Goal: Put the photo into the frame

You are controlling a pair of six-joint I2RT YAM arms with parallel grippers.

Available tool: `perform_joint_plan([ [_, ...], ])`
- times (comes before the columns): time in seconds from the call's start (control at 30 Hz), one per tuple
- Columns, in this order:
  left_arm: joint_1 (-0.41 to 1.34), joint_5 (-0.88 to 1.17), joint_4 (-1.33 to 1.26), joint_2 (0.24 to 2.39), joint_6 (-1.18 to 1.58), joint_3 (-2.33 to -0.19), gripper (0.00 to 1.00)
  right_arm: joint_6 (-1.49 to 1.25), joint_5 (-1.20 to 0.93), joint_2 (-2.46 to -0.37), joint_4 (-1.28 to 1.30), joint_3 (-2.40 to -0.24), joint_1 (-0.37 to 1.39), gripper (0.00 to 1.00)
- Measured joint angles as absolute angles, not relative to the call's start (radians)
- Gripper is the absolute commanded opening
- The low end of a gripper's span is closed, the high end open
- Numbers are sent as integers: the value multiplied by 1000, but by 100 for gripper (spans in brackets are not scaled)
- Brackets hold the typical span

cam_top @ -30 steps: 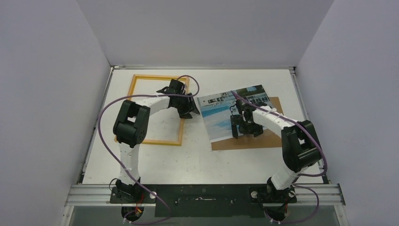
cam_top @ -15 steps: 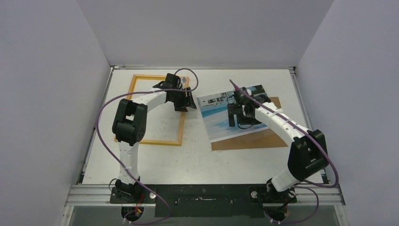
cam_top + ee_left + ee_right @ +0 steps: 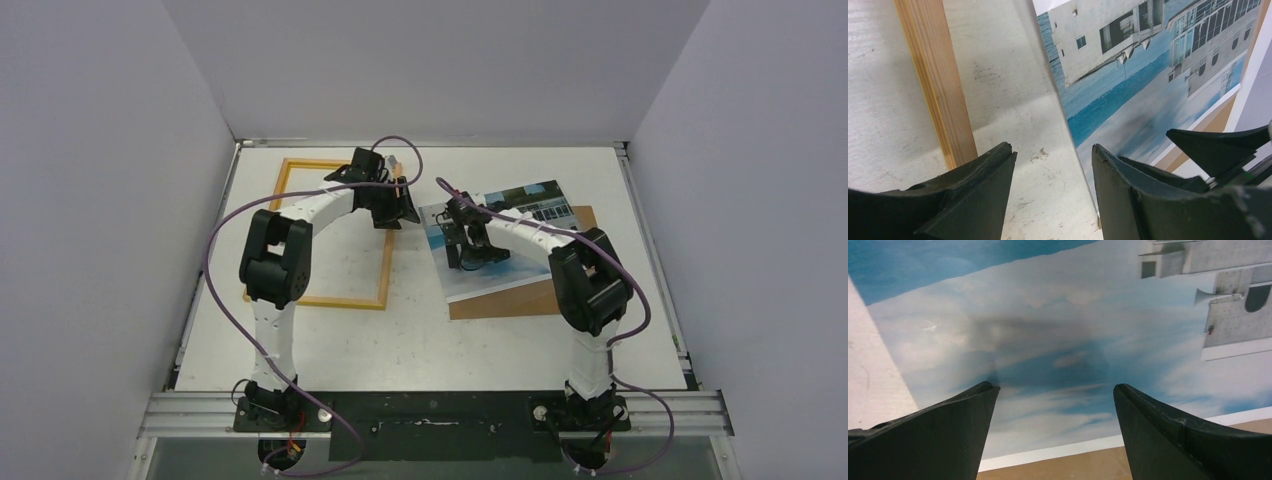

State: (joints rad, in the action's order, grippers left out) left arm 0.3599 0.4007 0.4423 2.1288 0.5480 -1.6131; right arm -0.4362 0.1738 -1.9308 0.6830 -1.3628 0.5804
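The frame (image 3: 384, 272), a thin yellow-orange rectangle, lies flat at the table's left; its wooden bar (image 3: 938, 85) shows in the left wrist view. The photo (image 3: 522, 214) of a white building against blue lies face up, partly over a brown backing board (image 3: 560, 296). My left gripper (image 3: 400, 213) is open, low over bare table between the frame's right bar and the photo's (image 3: 1128, 65) left edge. My right gripper (image 3: 472, 258) is open over the photo's (image 3: 1048, 315) left part, with sky print between its jaws. Neither gripper holds anything.
The white table (image 3: 400, 340) is walled in by grey panels at the back and both sides. A purple cable loops over each arm. One right fingertip (image 3: 1218, 145) pokes into the left wrist view, close beside my left gripper (image 3: 1053, 152).
The right arm has swung left across the photo, from its middle to its left part. The left gripper has shifted a little toward the back, staying by the frame's right bar.
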Motion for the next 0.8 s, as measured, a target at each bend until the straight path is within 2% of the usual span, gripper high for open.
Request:
perform_joint_plan([
  [0.23,358,403,453,2157,549,-1662,58,-438,141,-1882,583,-1261,611,89],
  [0.53,360,442,463,2192,542,-1688,53,-485,49,-1657,563,-979,677,88],
  [0.67,373,449,406,2153,544,-1619,52,-631,88,-1562,622,-923,687,83],
  [0.8,400,461,389,2084,541,-1545,49,-833,133,-1359,621,-826,687,81],
])
